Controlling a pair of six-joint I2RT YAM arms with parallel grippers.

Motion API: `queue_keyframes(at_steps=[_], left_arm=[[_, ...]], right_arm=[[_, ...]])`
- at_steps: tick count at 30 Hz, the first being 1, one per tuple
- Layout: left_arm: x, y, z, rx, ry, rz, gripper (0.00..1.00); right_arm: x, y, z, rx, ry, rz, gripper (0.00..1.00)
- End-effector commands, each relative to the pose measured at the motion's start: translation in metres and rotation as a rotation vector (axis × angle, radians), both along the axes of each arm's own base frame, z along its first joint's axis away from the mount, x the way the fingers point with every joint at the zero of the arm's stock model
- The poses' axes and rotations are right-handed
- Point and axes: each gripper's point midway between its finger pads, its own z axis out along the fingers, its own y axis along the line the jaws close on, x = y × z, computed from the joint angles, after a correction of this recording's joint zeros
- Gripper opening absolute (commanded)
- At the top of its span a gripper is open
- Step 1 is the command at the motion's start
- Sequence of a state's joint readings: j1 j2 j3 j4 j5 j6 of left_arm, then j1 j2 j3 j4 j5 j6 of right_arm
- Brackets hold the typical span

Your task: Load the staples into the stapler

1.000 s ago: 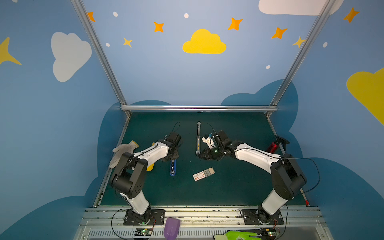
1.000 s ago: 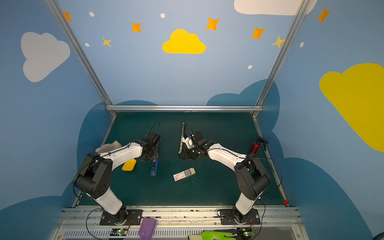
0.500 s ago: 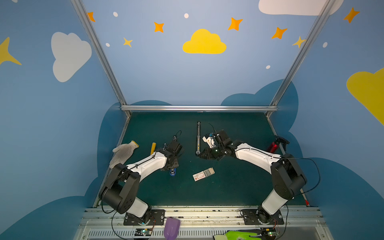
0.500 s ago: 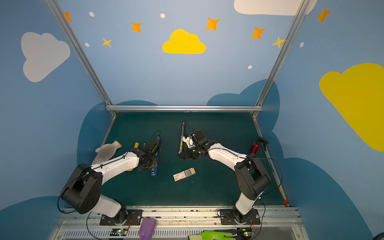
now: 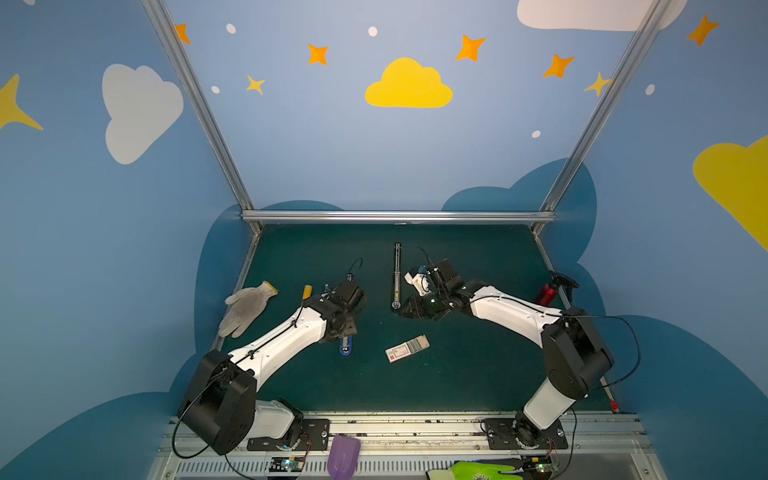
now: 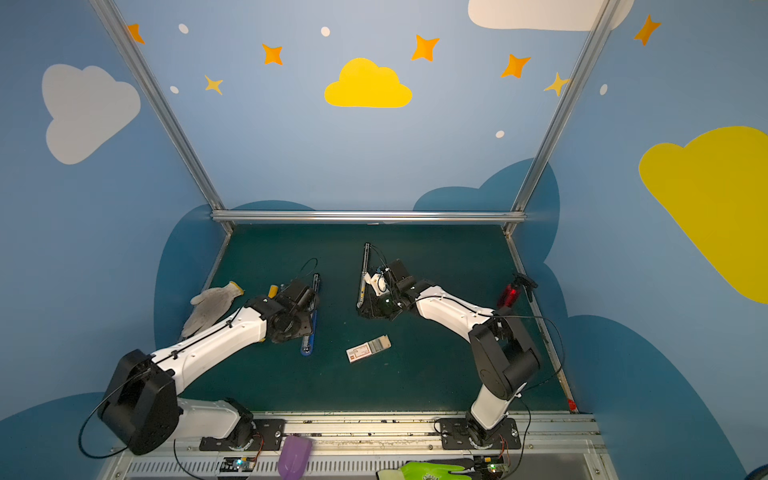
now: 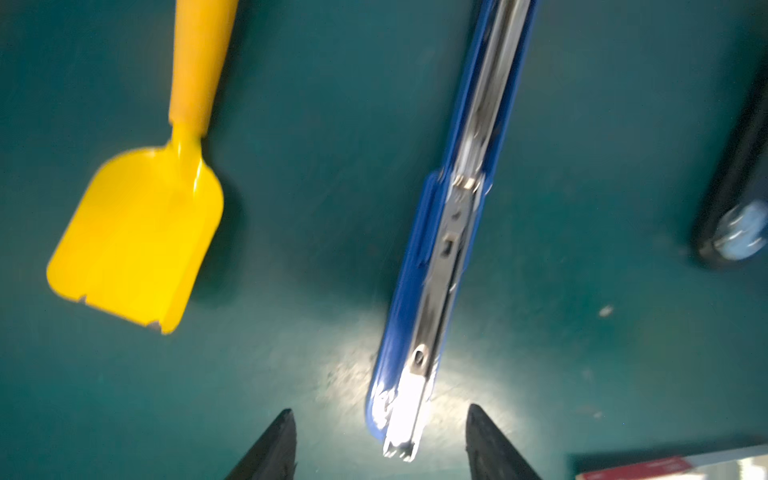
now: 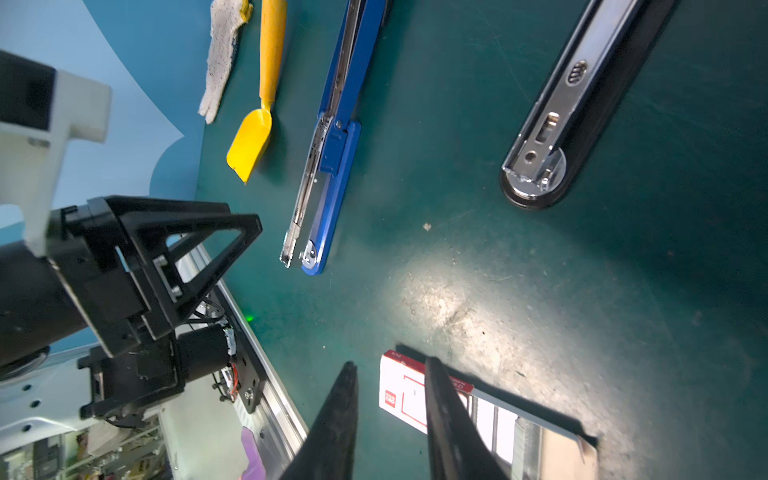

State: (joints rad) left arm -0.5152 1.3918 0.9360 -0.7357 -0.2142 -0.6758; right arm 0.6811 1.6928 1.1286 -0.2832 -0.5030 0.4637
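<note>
While the left gripper point(image 7: 379, 409) hangs with jaws spread wide and empty, straddling the opened blue stapler point(image 7: 432, 266) at its metal tip, the staples point(image 5: 417, 344) lie in a half-slid white box point(image 5: 399, 353) near that stapler, on its right-arm side. The right gripper point(image 8: 391, 361), narrowly parted, grips nothing.

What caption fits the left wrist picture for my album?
Jaws of the left gripper open over the end of the blue stapler, yellow scoop nearby.
</note>
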Motion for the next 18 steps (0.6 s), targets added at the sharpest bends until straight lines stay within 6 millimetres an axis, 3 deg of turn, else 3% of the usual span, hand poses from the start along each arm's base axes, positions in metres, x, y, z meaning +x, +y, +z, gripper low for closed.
queue_keyframes(at_steps=[1, 10, 15, 18], left_arm=[[0.035, -0.001, 0.002, 0.002, -0.025, -0.011, 0.67], [0.129, 0.007, -0.027, 0.049, -0.002, -0.007, 0.67], [0.158, 0.005, -0.044, 0.041, 0.014, -0.031, 0.61], [0.166, 0.002, -0.056, 0.036, 0.031, -0.050, 0.56]], right_arm=[[0.006, 0.006, 0.001, 0.003, 0.014, 0.012, 0.36], [0.034, 0.026, 0.003, 0.046, 0.044, 0.029, 0.41], [0.059, 0.033, 0.004, 0.086, 0.053, 0.012, 0.40], [0.076, 0.038, 0.001, 0.119, 0.078, -0.002, 0.39]])
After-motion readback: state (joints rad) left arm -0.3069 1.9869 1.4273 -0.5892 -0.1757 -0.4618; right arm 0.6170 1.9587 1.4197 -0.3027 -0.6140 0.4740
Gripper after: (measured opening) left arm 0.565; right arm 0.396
